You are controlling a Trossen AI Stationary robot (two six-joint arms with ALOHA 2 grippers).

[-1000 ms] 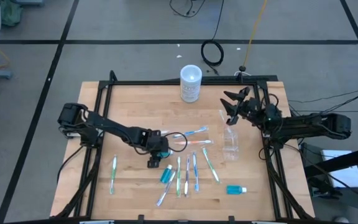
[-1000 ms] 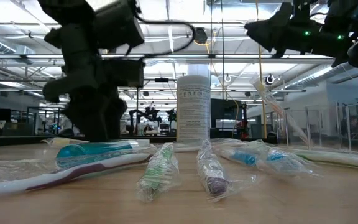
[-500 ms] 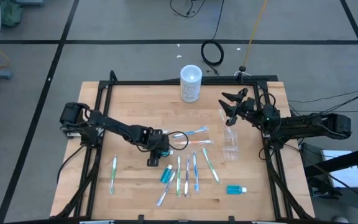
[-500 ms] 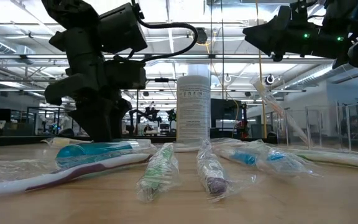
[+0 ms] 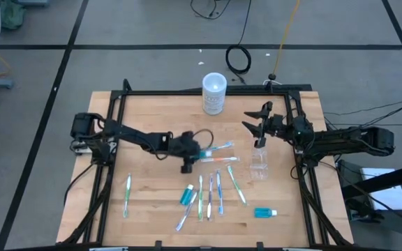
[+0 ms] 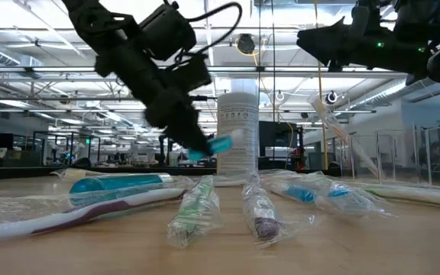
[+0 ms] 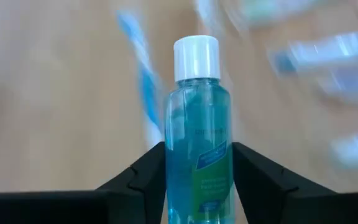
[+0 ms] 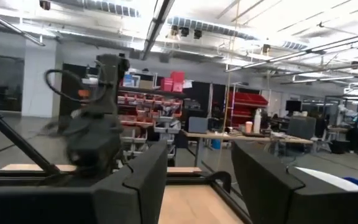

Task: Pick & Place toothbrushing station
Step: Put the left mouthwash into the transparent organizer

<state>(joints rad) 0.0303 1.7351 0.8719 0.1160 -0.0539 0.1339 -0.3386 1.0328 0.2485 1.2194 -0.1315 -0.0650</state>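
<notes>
Left end effector [image 5: 202, 150] at surface [image 5: 152, 118] center pinching teal bottle [image 7: 197, 149], white cap out, lifted off the wood; clear cup [image 5: 259, 161] at 3 o'clock holds one toothbrush [image 6: 342, 137], right end effector [image 5: 250, 120] spread just above it; remaining toothbrushes [image 5: 215, 192] lie at center, left and 6 o'clock.

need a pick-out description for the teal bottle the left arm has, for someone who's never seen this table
Start at the wooden table and follow the left arm to the left gripper, raised near the table's middle. Between its fingers sits a small teal bottle with a white cap. The other teal tubes, one among the toothbrushes and one nearer the right arm's side, lie flat; this one is held.
</notes>
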